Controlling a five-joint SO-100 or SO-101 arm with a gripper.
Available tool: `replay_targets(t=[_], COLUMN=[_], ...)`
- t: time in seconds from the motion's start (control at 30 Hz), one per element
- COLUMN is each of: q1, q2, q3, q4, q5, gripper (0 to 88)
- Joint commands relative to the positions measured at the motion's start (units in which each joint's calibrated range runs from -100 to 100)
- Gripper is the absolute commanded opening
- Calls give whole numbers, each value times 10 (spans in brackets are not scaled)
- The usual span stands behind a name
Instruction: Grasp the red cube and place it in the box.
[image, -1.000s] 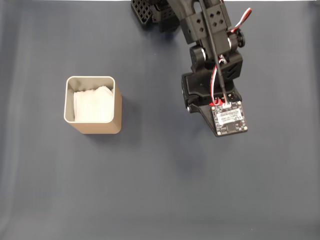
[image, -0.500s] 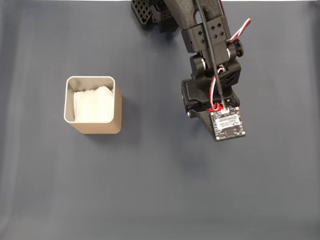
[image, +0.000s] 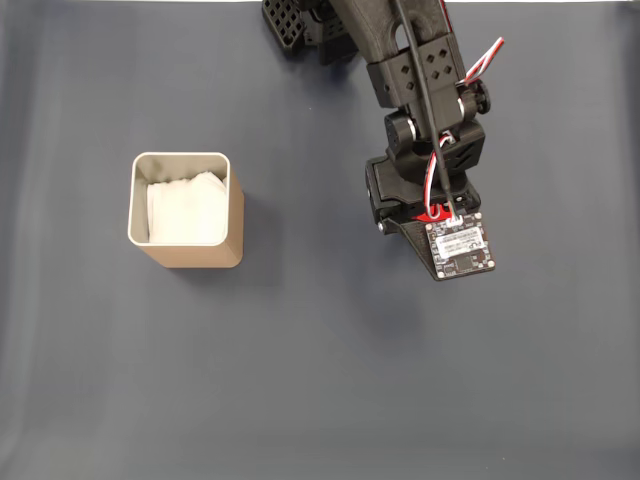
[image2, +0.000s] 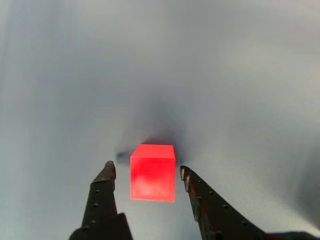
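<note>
Red cube (image2: 152, 172) sits on the grey table (image2: 225, 75) in the wrist view, right between the two dark fingers (image2: 102, 192) of the tool (image2: 146, 172). Tool is open: a thin gap shows on each side of the cube, left finger tip level with the cube's left face, right finger tip just off its right face. No contact that I can make out. Cube looks flat on the table, top face and front face both visible, soft shadow behind it on the far side.

Fixed view: black arm (image: 415, 70) comes in from the far edge and bends down over the right half of the table, small circuit board (image: 460, 247) with red and white wires on its wrist. Cube mostly hidden under the arm there, just a sliver of red near the board.

Tan box (image: 185, 210) stands upright on the left, well apart from the arm, silvery rim, white lining inside.
</note>
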Motion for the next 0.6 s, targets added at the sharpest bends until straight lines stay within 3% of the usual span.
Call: replay_targets(t=[0.0, 0.4, 0.57], q1=[-5, -15, -12], q2=[-11, -16, -16], q3=[-1, 1, 1], q4=[-2, 1, 2], q5=[1, 0, 6], gripper=[332, 326, 273])
